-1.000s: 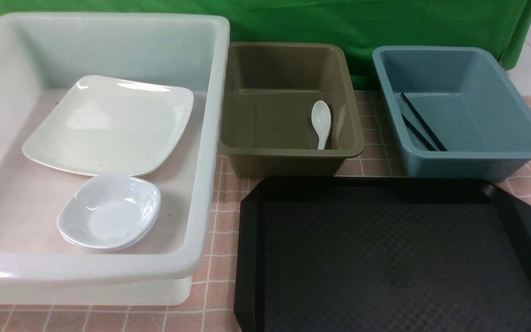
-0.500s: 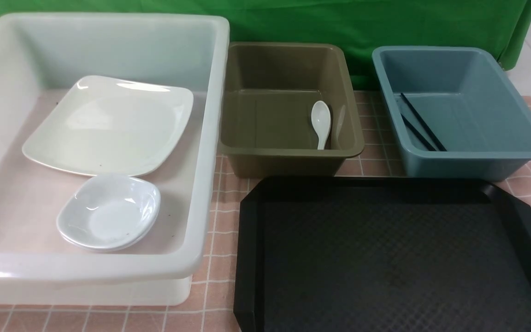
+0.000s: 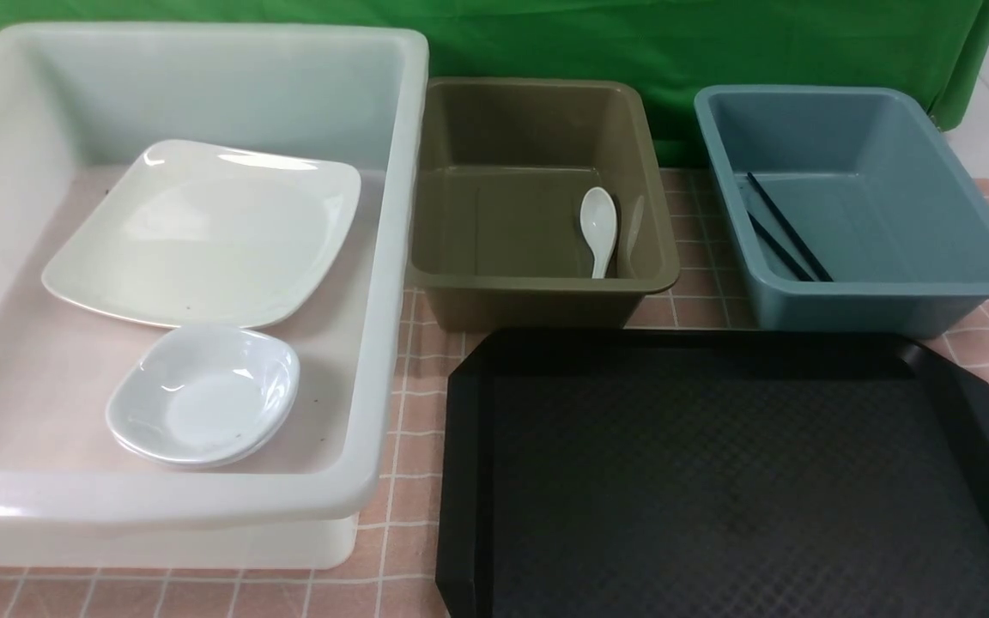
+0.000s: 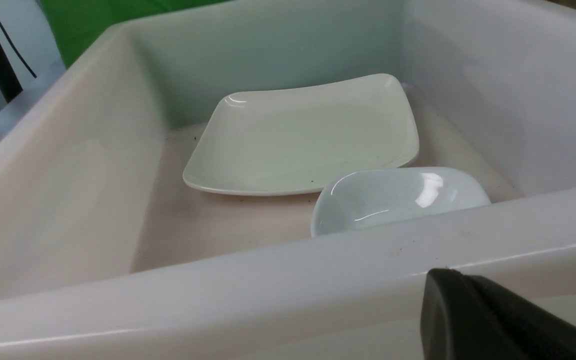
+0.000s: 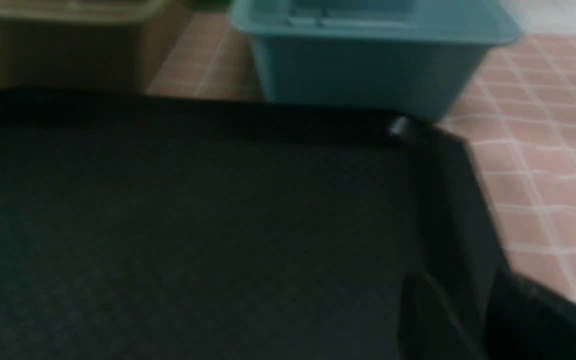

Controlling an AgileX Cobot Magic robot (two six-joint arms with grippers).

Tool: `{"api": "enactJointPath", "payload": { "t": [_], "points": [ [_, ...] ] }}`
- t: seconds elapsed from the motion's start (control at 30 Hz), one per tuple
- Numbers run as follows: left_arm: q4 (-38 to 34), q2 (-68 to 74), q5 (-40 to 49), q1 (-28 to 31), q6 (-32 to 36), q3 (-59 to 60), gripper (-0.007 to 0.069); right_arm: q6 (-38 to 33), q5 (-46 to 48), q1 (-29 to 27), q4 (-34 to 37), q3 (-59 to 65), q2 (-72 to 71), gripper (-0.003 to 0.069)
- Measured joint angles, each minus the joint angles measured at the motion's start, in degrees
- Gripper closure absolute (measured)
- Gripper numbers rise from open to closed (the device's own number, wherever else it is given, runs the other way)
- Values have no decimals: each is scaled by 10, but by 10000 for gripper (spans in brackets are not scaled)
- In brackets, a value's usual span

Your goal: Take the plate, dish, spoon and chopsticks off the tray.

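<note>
Pink checked tablecloth (image 3: 413, 412) before green backdrop (image 3: 632, 43)

The plate (image 3: 203, 236) and dish (image 3: 204, 396) looked glossy and ceramic-like, as did the white spoon (image 3: 598, 227). The tray (image 3: 718, 481) was matt black plastic with a fine diamond texture. The white bin (image 3: 391, 257), olive bin (image 3: 537, 283) and blue bin (image 3: 881, 296) were smooth plastic. The green backdrop (image 3: 632, 43) looked like cloth.
</note>
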Motion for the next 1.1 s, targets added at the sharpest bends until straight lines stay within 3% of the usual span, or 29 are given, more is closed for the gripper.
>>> {"api": "enactJointPath", "payload": {
  "t": [1.1],
  "points": [
    [11, 0, -3, 0, 0, 0, 620, -2, 9, -10, 0, -1, -2, 419]
  ]
}}
